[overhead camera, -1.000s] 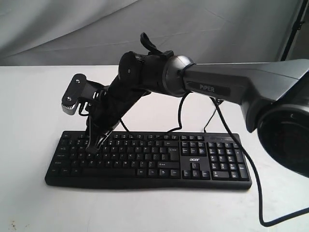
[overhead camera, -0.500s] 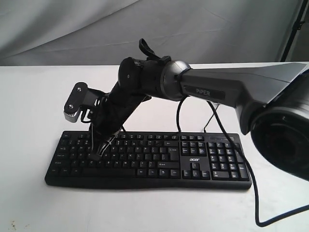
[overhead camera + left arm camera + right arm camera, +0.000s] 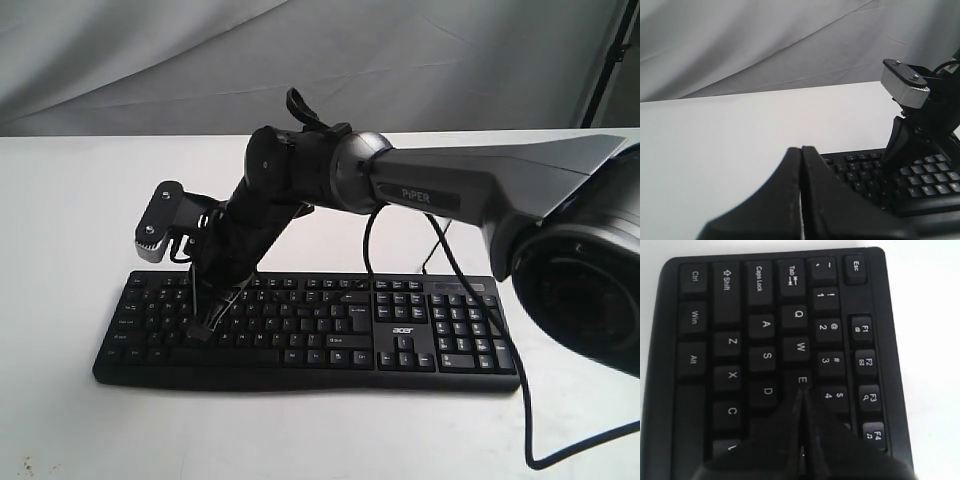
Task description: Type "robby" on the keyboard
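Observation:
The black keyboard (image 3: 330, 330) lies across the white table (image 3: 70, 200), with its acer logo by the arrow keys. My right arm reaches over to its left half. The right gripper (image 3: 207, 325) is shut and its tips point down onto the letter keys. In the right wrist view the shut right gripper (image 3: 801, 390) ends at the edge of the E key (image 3: 801, 380) and hides the keys beyond it on the keyboard (image 3: 765, 325). My left gripper (image 3: 801, 149) is shut on nothing, off the left end of the keyboard (image 3: 865, 170); the exterior view does not show it.
A thin black cable (image 3: 530, 400) loops from the arm down past the keyboard's right end. Another cable (image 3: 370, 240) hangs behind the keyboard. The grey camera block (image 3: 160, 222) sticks out left of the right wrist. A grey cloth (image 3: 150, 60) hangs behind the table.
The right gripper has come down and slightly right toward the keyboard's front rows, from the upper letter row to the keys below. The wrist has dropped with it.

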